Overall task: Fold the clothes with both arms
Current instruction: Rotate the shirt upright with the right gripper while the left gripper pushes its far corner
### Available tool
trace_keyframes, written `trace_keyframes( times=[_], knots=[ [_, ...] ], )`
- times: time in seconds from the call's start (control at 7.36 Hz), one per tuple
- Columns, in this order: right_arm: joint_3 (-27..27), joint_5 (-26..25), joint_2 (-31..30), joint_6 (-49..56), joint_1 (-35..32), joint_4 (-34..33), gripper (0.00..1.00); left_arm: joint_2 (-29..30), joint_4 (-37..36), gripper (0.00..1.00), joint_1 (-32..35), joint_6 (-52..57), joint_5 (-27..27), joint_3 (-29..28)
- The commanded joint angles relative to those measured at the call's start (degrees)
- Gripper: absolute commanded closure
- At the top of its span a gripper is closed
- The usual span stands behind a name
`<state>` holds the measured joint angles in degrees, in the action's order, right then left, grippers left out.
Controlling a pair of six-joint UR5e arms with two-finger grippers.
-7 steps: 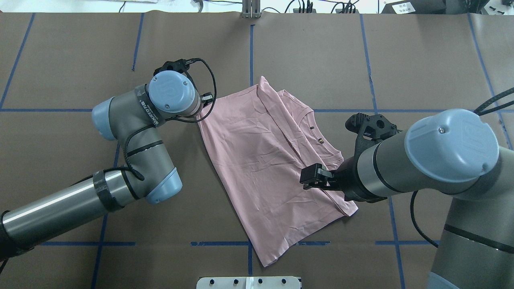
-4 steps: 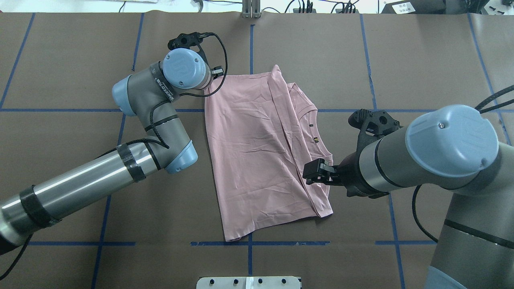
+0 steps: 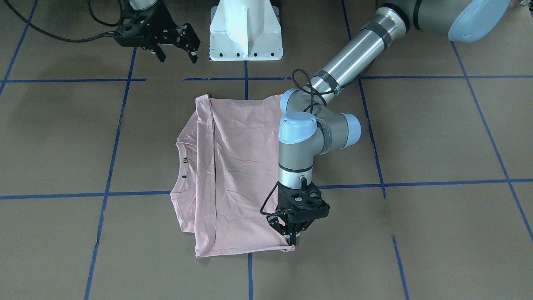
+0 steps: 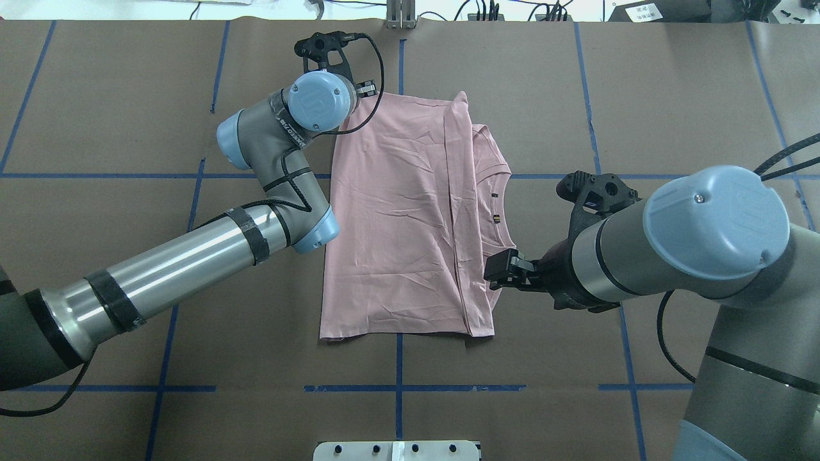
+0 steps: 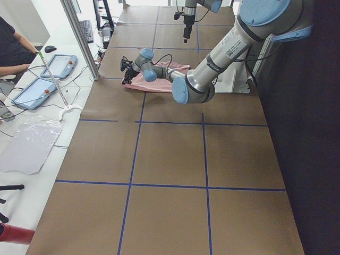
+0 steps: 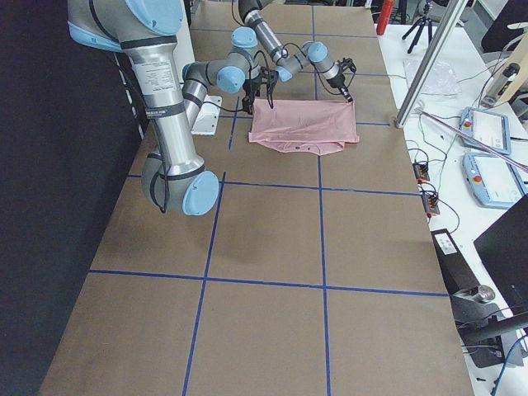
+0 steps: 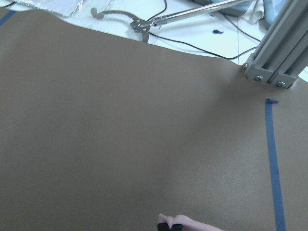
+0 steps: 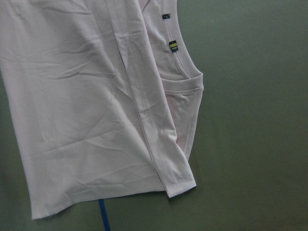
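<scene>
Brown table (image 3: 416, 137): left hand (image 3: 292, 238) seemingly pinches T-shirt (image 3: 237, 166) corner; right hand (image 3: 178, 56) wide, off it.

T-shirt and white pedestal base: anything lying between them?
Nothing loose: between the T-shirt and pedestal base, the front-facing view shows bare table crossed by two blue tape lines.

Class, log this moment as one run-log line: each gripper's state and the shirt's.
left gripper: shut on T-shirt far-left corner | right gripper: open, empty, off the cloth | T-shirt: lying on table, one side folded over

Left hand (image 3: 292, 238) clamped, right hand (image 3: 176, 50) spread
</scene>
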<state>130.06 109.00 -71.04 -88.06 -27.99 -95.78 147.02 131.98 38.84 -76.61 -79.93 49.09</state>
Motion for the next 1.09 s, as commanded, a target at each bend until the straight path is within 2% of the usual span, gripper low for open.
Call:
trace_keyframes(
  times=[0.0, 0.14, 0.27, 0.41, 0.54, 0.68, 0.95],
  knots=[
    [-0.33, -0.89, 0.03, 0.00, 0.04, -0.02, 0.00, 0.38, 1.18, 0.01, 0.01, 0.15, 0.57, -1.37],
    [-0.42, -1.07, 0.03, 0.09, -0.05, -0.02, 0.00, 0.46, 1.27, 0.00, 1.14, 0.06, -0.65, -0.67],
    [-0.42, -1.33, 0.03, 0.17, -0.23, 0.07, 0.00, -0.14, 0.57, 0.00, 3.24, 0.06, -6.84, 2.38],
    [-0.68, -1.51, 0.03, 0.26, -0.23, 0.07, 0.00, -3.46, -1.44, 0.00, 4.48, -0.20, -14.82, 8.59],
    [-1.21, -1.51, 0.11, 0.35, -0.05, 0.07, 0.00, -7.84, -6.50, 0.00, 4.49, -0.46, -18.55, 16.31],
    [-1.39, -1.51, 0.20, 0.35, 0.04, 0.07, 0.00, -13.80, -13.52, 0.00, 4.05, -0.55, -19.03, 27.52],
    [-1.48, -1.51, 0.29, 0.35, 0.21, 0.15, 0.00, -25.59, -18.14, 0.00, -0.05, -8.25, -18.68, 44.26]
  ],
)
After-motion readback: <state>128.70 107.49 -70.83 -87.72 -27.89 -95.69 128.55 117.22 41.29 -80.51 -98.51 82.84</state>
